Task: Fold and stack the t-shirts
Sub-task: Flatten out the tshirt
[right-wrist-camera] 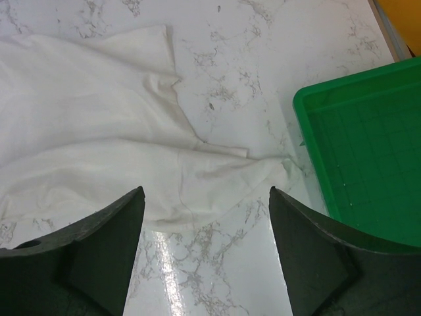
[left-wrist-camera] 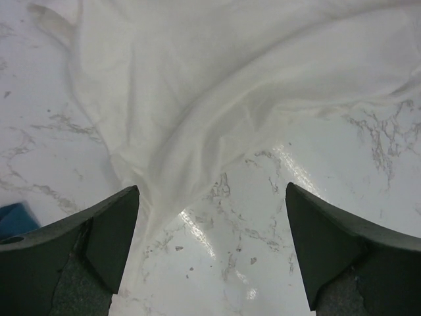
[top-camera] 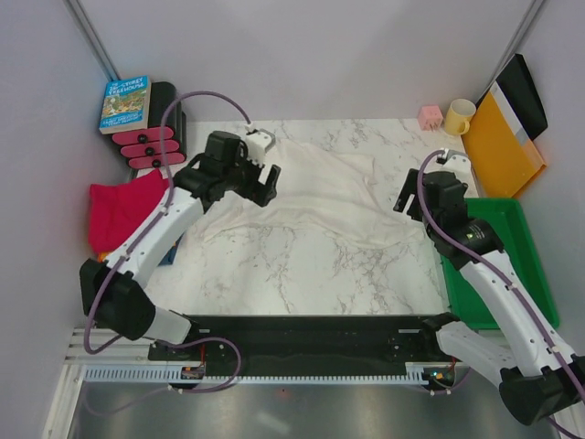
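Jaws spread wide and empty, the left gripper (top-camera: 266, 186) hangs over the left edge of the cream-white shirt (top-camera: 315, 192), upper centre of the overhead frame. The right gripper (top-camera: 405, 198), likewise parted and holding nothing, hovers over the shirt's right edge, near the green tray (top-camera: 539, 274) at right. The shirt lies rumpled and unfolded across the far half of the marble table (top-camera: 302, 274). A magenta-pink shirt (top-camera: 123, 208) sits folded on a stack at the table's left edge.
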You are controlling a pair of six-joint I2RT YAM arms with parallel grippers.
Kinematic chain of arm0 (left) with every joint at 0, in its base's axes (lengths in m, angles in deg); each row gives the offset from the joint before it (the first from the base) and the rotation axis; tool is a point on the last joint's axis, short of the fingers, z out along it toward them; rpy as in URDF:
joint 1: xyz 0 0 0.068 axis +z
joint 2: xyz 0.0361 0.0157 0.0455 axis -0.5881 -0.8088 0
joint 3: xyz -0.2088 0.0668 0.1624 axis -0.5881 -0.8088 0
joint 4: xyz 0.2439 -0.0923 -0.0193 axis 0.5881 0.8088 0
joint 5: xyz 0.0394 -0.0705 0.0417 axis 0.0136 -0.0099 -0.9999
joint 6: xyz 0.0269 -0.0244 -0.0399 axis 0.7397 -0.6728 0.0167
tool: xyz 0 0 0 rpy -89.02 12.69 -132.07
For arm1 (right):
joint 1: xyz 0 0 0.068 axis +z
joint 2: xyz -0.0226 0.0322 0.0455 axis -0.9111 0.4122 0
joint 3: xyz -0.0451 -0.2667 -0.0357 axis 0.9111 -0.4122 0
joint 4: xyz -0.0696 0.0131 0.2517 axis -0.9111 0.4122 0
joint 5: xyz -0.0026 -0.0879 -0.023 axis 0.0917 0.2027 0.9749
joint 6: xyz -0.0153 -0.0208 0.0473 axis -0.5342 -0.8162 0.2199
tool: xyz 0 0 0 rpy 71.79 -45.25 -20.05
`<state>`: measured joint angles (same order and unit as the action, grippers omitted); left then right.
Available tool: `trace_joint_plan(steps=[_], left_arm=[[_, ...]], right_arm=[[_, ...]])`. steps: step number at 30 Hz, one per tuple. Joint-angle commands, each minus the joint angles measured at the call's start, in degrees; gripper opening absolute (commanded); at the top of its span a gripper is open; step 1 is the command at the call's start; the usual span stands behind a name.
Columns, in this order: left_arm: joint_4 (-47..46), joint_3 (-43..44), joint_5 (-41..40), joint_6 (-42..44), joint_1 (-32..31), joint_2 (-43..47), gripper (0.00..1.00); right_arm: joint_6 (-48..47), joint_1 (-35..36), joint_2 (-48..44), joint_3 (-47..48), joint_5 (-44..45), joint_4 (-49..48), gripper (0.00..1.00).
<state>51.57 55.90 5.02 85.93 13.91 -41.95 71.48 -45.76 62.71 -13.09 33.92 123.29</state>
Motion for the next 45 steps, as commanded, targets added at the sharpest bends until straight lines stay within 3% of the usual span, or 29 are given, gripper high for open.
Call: trace_joint_plan(steps=[1,9,14,19,22,29,32,45], left_arm=[[-0.04,3.11,-6.97,2.65,-6.09,-5.76,0.98],[0.58,10.83,-11.11,2.83,-14.71,-19.2,0.95],[0.93,13.05,-15.07,-0.6,-12.54,-22.47,0.94],[1.19,11.2,-9.55,1.68,-10.76,-21.33,0.93],[1.11,10.76,-7.95,2.82,-14.79,-20.71,0.93],[-0.3,16.89,-10.76,7.65,-32.1,-25.28,0.91],[-0.21,20.06,-9.97,8.01,-34.4,-29.06,0.91],[-2.14,26.49,-6.1,8.45,-35.37,-43.91,0.92]], right_arm=[[2.06,0.14,-2.73,-3.35,-0.23,1.17,0.83],[3.38,0.23,-5.1,-6.88,0.65,2.58,0.81],[3.56,0.31,-3.44,-7.76,-4.53,1.43,0.75],[6.54,0.14,-1.77,-10.13,1.51,2.75,0.74],[9.79,0.23,-2.37,-11.8,2.41,3.28,0.74],[9.36,0.23,-4.14,-10.49,2.85,4.68,0.74],[9.44,0.23,-3.61,-9.0,3.72,5.39,0.74],[11.02,0.31,-4.4,-7.67,3.2,5.83,0.74]])
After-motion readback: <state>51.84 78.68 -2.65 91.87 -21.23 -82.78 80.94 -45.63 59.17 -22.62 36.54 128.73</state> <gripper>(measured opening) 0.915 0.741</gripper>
